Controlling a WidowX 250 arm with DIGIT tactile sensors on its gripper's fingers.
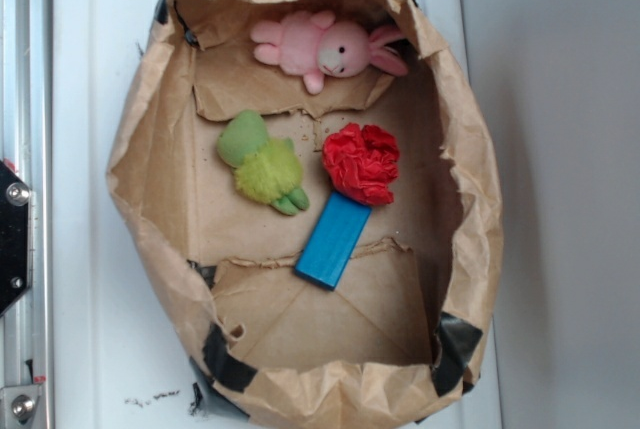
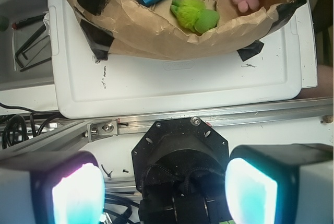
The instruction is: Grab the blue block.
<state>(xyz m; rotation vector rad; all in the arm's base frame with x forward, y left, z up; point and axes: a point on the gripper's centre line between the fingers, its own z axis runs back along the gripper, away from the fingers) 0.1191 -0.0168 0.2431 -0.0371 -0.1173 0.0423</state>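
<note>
Flat sky-blue rectangular block (image 1: 333, 239): in crumpled brown paper bag (image 1: 140, 199), top end tucked under red crinkled ball (image 1: 361, 162). Pincer (image 2: 164, 190): wide, empty, fingertips cropped.

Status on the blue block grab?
Tool open, outside the paper bag. Blue block flat inside, untouched. Red crumpled ball touching its far end.

blue block (image 1: 333, 240) — red ball (image 1: 361, 162) touching, bag walls (image 1: 150, 179) around

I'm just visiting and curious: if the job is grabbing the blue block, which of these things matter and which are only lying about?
For the job:
blue block
hand, open, outside the paper bag

Just lying about:
green plush toy
pink plush bunny
red crumpled ball
hex keys
</note>
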